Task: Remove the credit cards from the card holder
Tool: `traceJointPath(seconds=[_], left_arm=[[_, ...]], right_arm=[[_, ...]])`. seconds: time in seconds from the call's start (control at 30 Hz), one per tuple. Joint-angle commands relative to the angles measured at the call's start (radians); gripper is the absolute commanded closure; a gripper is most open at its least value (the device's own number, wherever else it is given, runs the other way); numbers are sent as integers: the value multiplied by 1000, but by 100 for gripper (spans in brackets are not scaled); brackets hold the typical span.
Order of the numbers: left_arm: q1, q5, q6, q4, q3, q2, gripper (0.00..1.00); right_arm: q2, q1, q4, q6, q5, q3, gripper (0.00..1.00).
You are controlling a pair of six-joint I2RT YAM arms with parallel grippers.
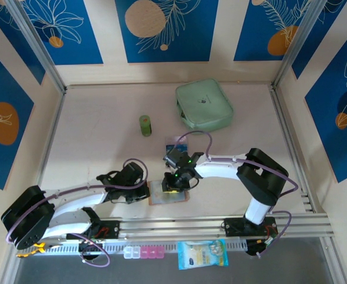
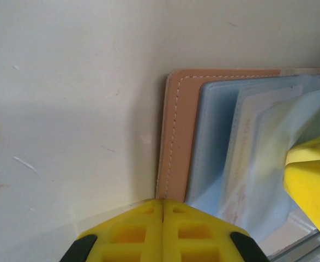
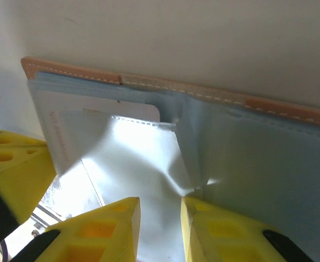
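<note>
The card holder (image 1: 167, 193) lies open near the table's front edge, tan leather (image 2: 179, 131) outside with clear blue-grey sleeves (image 3: 258, 158) inside. My left gripper (image 2: 163, 203) is shut and presses down on its tan left border. My right gripper (image 3: 160, 218) is over the holder's middle. Its fingers (image 3: 113, 229) are open around a buckled clear sleeve (image 3: 143, 158) that rises between them. Pale credit cards with reddish print (image 3: 56, 128) (image 2: 241, 158) sit in the sleeves. One small flat card (image 1: 171, 142) lies on the table just behind the right gripper.
A mint-green zip case (image 1: 203, 105) rests at the back right. A small green cylinder (image 1: 145, 125) stands at the middle back. A pill box (image 1: 142, 252) and a printed packet (image 1: 201, 254) lie below the front rail. Walls close in on both sides.
</note>
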Motion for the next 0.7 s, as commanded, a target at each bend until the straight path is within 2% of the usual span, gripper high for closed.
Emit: traceJointPath(seconds=[0.0,0.17,0.33,0.67], left_arm=[[13,-15,32,-46,45,-18,97],[10,-9,28,-58,95,-37,92],[10,12,10,-25,123,-35,83],[-14,58,-46,131,109,77,65]], right_arm=[[-28,-11,22,-4,-32,-42,72],[-51,-26,84,9,-65,-90,74],[-72,-45,130,14,-93,-129,76],[-85,-99,276,54,-179,-227,77]])
